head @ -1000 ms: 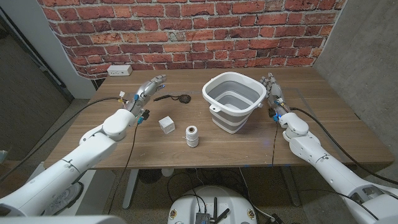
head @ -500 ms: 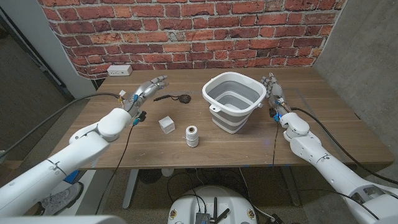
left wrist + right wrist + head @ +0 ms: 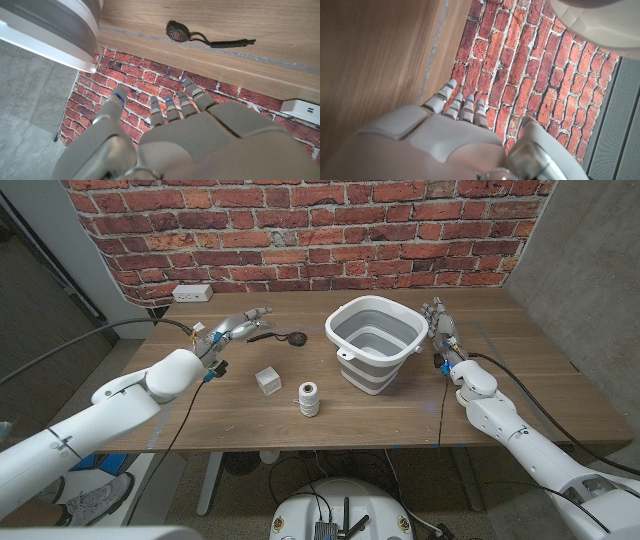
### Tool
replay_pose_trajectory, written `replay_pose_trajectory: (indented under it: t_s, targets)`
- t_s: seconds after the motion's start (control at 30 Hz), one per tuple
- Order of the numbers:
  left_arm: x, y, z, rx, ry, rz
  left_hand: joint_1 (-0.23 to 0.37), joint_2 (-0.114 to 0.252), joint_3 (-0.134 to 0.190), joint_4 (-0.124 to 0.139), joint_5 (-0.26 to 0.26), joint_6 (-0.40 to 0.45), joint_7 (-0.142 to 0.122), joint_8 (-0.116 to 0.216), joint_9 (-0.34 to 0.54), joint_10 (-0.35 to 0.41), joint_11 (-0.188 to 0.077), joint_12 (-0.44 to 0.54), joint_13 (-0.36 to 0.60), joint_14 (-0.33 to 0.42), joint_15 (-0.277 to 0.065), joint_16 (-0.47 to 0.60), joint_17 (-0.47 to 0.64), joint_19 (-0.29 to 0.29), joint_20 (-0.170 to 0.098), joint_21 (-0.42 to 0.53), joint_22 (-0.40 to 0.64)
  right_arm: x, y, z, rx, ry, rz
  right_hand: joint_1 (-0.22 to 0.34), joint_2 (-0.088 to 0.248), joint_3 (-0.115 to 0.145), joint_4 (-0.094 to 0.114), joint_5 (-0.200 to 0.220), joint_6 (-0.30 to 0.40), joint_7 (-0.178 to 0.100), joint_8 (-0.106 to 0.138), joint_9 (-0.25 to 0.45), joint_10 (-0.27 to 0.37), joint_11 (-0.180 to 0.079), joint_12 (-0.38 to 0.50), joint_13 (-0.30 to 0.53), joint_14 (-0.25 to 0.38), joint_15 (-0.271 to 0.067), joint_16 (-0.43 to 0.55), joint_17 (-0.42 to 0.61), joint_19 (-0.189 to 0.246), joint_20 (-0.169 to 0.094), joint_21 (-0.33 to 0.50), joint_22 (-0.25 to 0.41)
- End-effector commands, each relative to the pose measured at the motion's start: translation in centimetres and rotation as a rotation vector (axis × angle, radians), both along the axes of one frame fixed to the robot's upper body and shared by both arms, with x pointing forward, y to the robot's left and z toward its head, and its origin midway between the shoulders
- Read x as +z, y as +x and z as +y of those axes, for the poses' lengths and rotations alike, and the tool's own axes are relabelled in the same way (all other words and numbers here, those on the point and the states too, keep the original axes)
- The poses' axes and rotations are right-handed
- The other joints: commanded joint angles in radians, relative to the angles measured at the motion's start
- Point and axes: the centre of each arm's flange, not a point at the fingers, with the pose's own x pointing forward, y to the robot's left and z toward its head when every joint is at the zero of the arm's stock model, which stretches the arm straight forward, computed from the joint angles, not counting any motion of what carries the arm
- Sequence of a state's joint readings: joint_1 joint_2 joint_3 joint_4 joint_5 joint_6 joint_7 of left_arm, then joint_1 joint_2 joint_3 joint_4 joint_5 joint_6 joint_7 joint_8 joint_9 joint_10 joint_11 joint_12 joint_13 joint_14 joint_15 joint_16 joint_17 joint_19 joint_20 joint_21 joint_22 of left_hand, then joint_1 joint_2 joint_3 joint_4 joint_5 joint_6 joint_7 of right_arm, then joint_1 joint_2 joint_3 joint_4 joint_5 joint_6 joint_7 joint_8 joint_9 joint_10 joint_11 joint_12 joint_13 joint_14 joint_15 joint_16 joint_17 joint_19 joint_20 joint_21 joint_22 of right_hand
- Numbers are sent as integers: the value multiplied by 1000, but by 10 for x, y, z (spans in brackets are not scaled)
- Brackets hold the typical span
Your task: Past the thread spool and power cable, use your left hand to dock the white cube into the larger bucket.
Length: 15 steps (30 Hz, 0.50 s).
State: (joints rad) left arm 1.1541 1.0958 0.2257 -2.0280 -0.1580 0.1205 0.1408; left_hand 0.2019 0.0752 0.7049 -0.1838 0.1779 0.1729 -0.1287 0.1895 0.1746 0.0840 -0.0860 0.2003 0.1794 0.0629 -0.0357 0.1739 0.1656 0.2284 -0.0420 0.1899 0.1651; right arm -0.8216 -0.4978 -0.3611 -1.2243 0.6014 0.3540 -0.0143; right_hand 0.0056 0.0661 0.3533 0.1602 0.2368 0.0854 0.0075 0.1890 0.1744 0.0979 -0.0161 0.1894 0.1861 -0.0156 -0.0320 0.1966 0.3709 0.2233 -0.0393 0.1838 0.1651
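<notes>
I've got the white cube sitting on the wooden table, untouched, a little left of the table's middle in my head view. Just beside it, toward the near edge and to its right, the thread spool stands upright, wound in pale thread. Farther right is the larger bucket, grey with a white rim, open mouth up, nothing inside as far as I can see; its rim also shows at the corner of my left wrist view.

My left hand is in the air over the back left part of the table, beyond the cube and well apart from it, holding nothing, fingers stretched out and slightly parted, pointing toward the brick wall. Right next to its fingertips in the head view lies the power cable, a short dark cord with a round dark lump at one end; the left wrist view shows it clearly, lying on the tabletop near the back edge. I think the hand is above it and not touching, though the head view alone won't settle that.

My right hand stands just beside the bucket's right side, fingers straight and close together, gripping nothing; its wrist view shows them reaching toward the bricks.

A white power strip rests at the table's back left corner.
</notes>
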Motion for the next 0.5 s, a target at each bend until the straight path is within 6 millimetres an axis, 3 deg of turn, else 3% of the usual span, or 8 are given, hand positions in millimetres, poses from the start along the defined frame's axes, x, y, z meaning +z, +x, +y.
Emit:
replay_pose_trajectory:
  t_s: [0.03, 0.5]
  targets:
    - [8, -12, 2, 56, 213, 30, 12, -9, 2, -8, 7, -2, 5, 6, 4, 1, -8, 2, 5, 7, -36, 4, 2, 10, -57, -1, 2, 0, 3, 2, -3, -4, 4, 11, 77, 10, -3, 7, 7, -4, 5, 3, 6, -9, 4, 3, 1, -32, 5, -1, -2, -25, 3, 3]
    - [21, -27, 2, 88, 456, 106, 85, -52, -15, -8, 7, -102, 35, -4, 6, -28, 0, -10, 8, -16, -26, 0, 5, -7, -53, -7, 3, -4, -1, 1, -14, -10, 0, 16, 74, 13, -7, 8, 9, -5, 4, 3, 6, -9, 4, 3, 5, -32, 6, -6, -1, -23, 4, 3]
